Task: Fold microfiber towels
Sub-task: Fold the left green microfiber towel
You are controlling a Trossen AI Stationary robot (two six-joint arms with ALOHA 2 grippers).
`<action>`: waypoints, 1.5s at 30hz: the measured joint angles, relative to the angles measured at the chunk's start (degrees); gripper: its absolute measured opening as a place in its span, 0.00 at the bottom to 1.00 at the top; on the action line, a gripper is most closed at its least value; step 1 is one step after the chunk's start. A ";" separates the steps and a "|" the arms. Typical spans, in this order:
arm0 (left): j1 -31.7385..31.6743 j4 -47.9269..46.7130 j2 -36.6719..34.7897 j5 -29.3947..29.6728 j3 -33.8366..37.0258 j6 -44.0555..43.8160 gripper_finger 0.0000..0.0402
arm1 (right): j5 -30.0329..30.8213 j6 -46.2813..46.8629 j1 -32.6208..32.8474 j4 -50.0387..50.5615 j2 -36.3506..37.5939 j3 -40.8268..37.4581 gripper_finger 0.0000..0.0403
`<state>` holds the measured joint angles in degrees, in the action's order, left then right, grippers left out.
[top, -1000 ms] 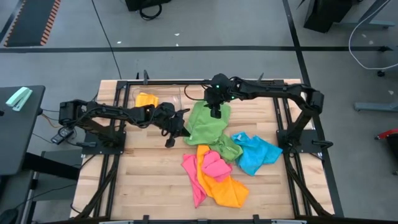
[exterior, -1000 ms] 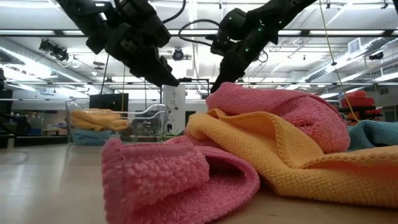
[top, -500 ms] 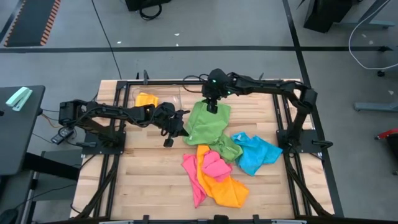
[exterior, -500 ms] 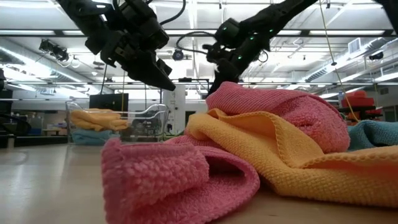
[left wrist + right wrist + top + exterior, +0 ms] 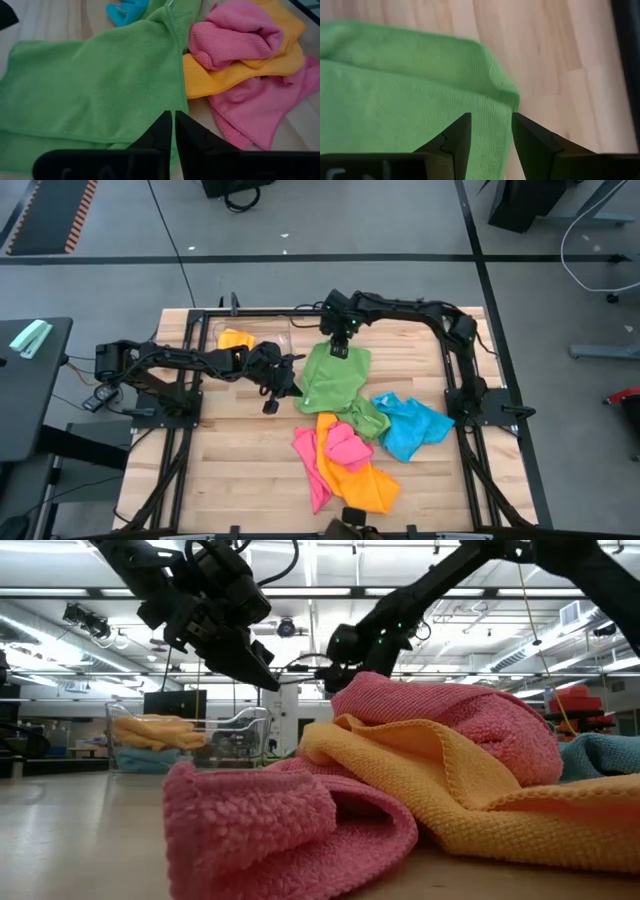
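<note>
Green towel (image 5: 334,376) lies between closed left gripper (image 5: 297,390) and parted right gripper (image 5: 338,348).

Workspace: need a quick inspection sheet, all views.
Surface: wooden table, in a dark frame.
Job's things: green towel lies spread between both arms; pink towels, orange towel and blue towel lie crumpled in a heap nearer the front edge.
Clutter: clear bin at the far left, holding an orange cloth over a blue one.
Hands: left hand shut, empty, above the green towel's left edge; right hand open, over its far corner.
Cables: black cable on the floor.
Surroundings: grey floor, ceiling lights; side table at left.
</note>
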<state>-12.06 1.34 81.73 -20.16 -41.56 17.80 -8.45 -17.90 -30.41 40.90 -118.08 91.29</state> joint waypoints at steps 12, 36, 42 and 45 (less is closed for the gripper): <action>-0.04 -0.07 0.00 0.00 -0.02 -0.26 0.06 | -3.02 -0.90 -1.38 -1.08 -2.25 -1.01 0.37; -0.04 -1.74 0.00 -0.02 -0.02 -0.66 0.07 | 1.58 -2.18 -0.49 -10.89 -1.82 -7.29 0.02; -0.04 -1.99 0.00 -0.01 -0.02 -0.61 0.05 | 3.63 -2.63 0.65 -10.93 1.84 -7.23 0.02; -0.04 -1.99 0.00 -0.01 -0.02 -0.63 0.04 | 3.17 -2.40 0.69 -11.34 2.21 -7.21 0.06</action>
<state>-12.10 -0.64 81.73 -20.17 -41.58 17.17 -5.29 -20.30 -29.72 29.56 -115.87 84.07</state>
